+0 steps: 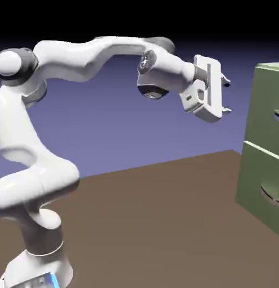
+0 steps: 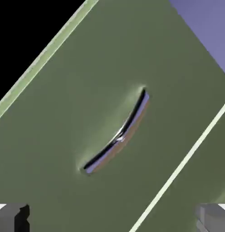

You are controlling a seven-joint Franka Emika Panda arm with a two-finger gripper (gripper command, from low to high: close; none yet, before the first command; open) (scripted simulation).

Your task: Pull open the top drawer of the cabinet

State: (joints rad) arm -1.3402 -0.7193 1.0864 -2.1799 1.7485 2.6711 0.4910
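Note:
The olive-green cabinet [image 1: 255,169] stands at the exterior view's right edge. Its top drawer [image 1: 265,107] carries a curved metallic handle [image 1: 278,115], partly cut off by the frame. My gripper [image 1: 227,95] hovers level with that drawer, a short gap to its left, open with nothing between the fingers. The hand view is filled by the top drawer [image 2: 87,90], tilted, with its handle [image 2: 119,136] near the middle. My two grey fingertips [image 2: 12,218] show far apart at the bottom corners, well short of the handle.
A pale seam [image 2: 187,158] separates the top drawer from the identical drawer below [image 1: 260,185], which has its own handle [image 1: 271,194]. The brown table [image 1: 153,225] stretches between the robot base and the cabinet.

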